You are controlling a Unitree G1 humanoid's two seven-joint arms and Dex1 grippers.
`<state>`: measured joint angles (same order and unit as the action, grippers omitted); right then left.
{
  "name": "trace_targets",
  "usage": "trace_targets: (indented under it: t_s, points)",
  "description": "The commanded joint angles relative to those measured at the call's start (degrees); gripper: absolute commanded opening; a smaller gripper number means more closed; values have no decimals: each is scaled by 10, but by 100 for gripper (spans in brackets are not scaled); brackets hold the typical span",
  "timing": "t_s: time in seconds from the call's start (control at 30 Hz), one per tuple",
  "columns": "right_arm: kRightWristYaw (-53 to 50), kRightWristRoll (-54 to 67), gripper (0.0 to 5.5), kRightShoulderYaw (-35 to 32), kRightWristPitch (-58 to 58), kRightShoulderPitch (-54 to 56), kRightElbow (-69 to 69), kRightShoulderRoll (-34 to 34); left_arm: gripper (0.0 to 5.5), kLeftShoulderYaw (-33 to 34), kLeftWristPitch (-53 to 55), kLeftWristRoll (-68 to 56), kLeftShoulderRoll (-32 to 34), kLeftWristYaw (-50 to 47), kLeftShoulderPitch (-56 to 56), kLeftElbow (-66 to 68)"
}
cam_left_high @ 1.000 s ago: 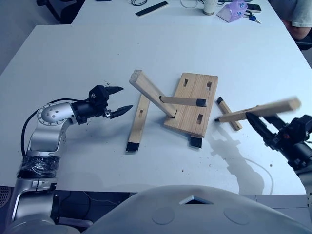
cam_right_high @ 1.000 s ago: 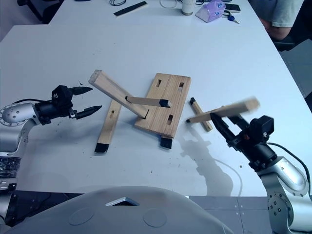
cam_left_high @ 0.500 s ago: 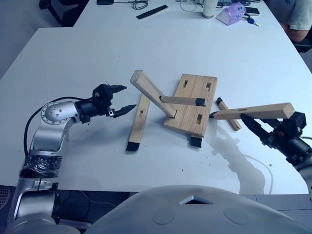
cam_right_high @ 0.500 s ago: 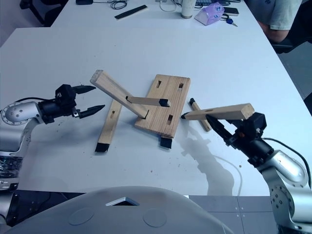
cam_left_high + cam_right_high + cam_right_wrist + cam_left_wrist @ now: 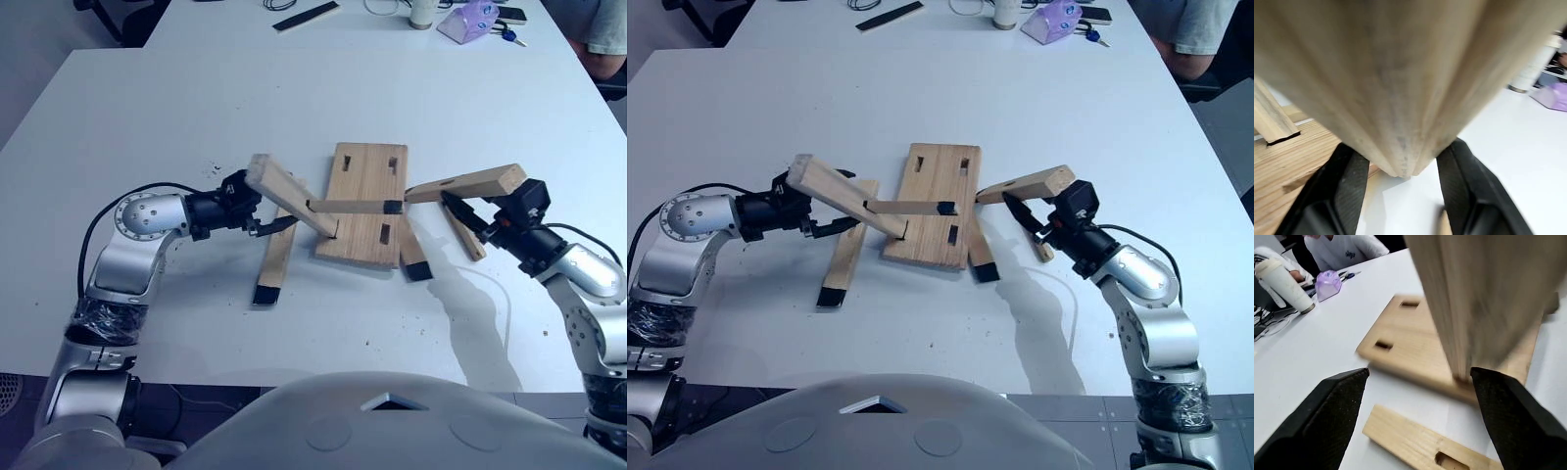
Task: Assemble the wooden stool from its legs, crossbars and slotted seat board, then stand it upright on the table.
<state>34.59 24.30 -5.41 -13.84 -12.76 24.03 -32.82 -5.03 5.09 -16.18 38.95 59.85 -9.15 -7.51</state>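
Both my arms have closed in on the work: my left gripper [image 5: 266,208], well apart from the parts a second ago, now straddles the raised upper end of the tilted leg [image 5: 291,194], whose lower end meets the seat board [image 5: 364,166] lying flat on the table [image 5: 147,108], a crossbar [image 5: 351,206] jutting from its side. My left fingers [image 5: 1334,423] are spread with the wood between them, one plainly short of contact, so nothing is gripped there yet. My right gripper [image 5: 458,203] is clenched on the second leg [image 5: 468,183], and I have swung it in from far out on my right until its near end hovers just beside the board's right edge. The board also seems to sit straighter than before, though my head camera may have shifted. I judge this sets up steadying the standing leg while the carried one is seated in a slot; a third leg [image 5: 273,253] lies flat, untouched
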Motion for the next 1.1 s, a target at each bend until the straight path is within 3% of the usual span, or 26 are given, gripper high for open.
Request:
trace_targets:
  t_s: [0.03, 0.3, 0.53, 0.97, 1.1]
  points:
    - [13, -19, 199, 42, -19, -19, 7, 3, 385, 1, 25, -18, -2, 5, -29, -23]
    - [19, -11, 199, 31, -31, -53, 50, -10, 385, 10, 27, -21, 5, 12, -19, -21]
    - [46, 62, 199, -89, -65, -64, 87, -61, 385, 11, 2, -8, 21, 25, 21, -5]
    - [112, 249, 199, -178, -182, 34, 131, -157, 385, 14, -13, -6, 22, 21, 37, 1]
    - [130, 283, 199, -176, -209, 58, 130, -180, 385, 10, -11, -6, 21, 22, 38, -4]
